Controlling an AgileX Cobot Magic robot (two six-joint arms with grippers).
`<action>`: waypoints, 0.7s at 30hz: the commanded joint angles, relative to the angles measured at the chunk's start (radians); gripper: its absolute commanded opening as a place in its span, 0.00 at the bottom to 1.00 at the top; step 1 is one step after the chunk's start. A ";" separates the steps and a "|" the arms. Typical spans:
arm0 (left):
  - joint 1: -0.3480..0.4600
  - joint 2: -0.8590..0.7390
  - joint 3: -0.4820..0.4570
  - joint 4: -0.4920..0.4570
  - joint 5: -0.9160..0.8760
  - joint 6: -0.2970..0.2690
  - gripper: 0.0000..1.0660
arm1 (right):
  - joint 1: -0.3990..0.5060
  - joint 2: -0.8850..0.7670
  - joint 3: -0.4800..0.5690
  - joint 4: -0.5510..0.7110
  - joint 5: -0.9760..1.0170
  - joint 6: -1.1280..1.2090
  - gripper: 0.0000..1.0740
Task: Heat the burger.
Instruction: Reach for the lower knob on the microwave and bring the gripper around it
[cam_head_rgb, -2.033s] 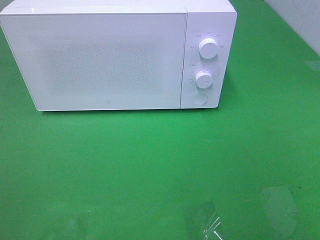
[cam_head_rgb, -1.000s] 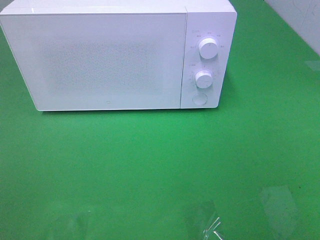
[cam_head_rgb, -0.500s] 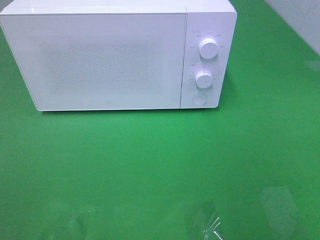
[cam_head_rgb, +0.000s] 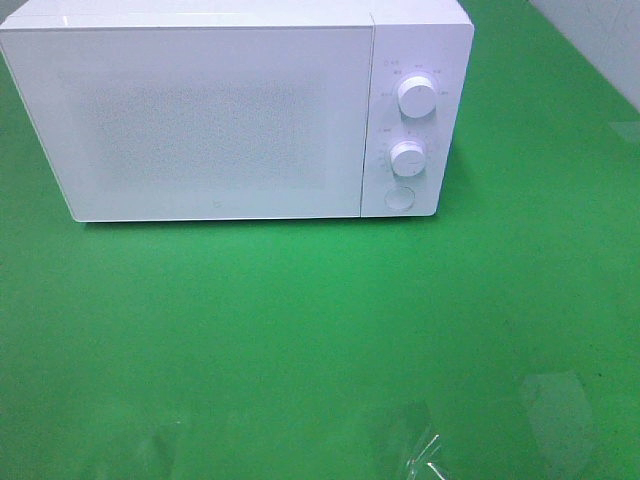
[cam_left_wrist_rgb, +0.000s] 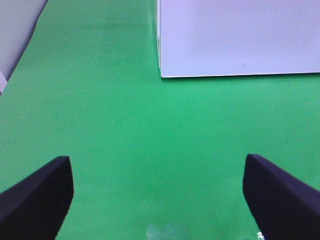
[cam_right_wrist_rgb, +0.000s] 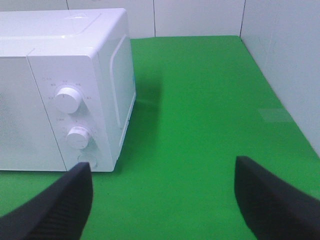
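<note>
Green bench (cam_head_rgb: 300, 340), pale tiled wall (cam_right_wrist_rgb: 280, 60) behind. Left jaws spread wide, empty. Right jaws spread wide, empty too. Both hang in front of the white boxy microwave oven (cam_head_rgb: 215, 120), door shut. The burger? Nowhere in view, possibly inside that microwave. Its knob side sits nearer the right arm.

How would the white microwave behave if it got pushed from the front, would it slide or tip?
The microwave is probably heavy and hard to shift, as it is a large boxy appliance. It likely won't tip, since it sits broad and low on the green table. Its smooth, glossy door might be slippery to press against.
</note>
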 joint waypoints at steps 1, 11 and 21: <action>0.004 -0.022 0.002 -0.012 -0.014 0.001 0.79 | -0.004 0.052 0.013 0.004 -0.140 0.033 0.70; 0.004 -0.022 0.002 -0.012 -0.014 0.001 0.79 | -0.004 0.280 0.013 0.004 -0.376 0.043 0.70; 0.004 -0.022 0.002 -0.012 -0.014 0.001 0.79 | -0.004 0.514 0.013 0.005 -0.568 0.043 0.70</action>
